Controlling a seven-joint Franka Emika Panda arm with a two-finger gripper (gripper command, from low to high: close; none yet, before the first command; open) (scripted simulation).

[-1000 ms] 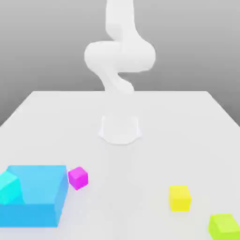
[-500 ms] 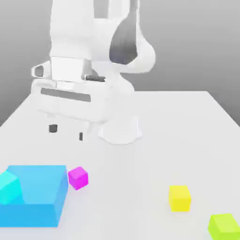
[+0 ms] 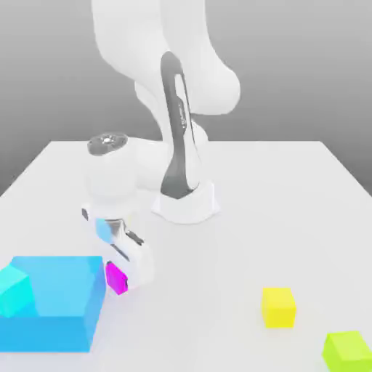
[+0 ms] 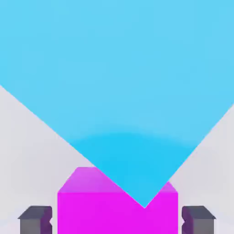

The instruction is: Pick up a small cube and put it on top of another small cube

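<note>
The gripper [image 4: 117, 221] is low over the white desk [image 3: 211, 254]; its two fingers [image 4: 35, 221] stand apart, a little wider than the magenta cube [image 3: 116, 278]; the cube is between them, with a thin gap at each side, so I see no firm hold. This cube sits on the desk, just beside the blue block's [image 3: 54, 287] edge at the exterior view's right; the yellow cube [image 3: 279, 308] lies well apart, towards the desk's edge at the exterior view's right.

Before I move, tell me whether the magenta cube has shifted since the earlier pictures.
No. The visible part of the magenta cube still sits just off the exterior view's right side of the blue block.
</note>
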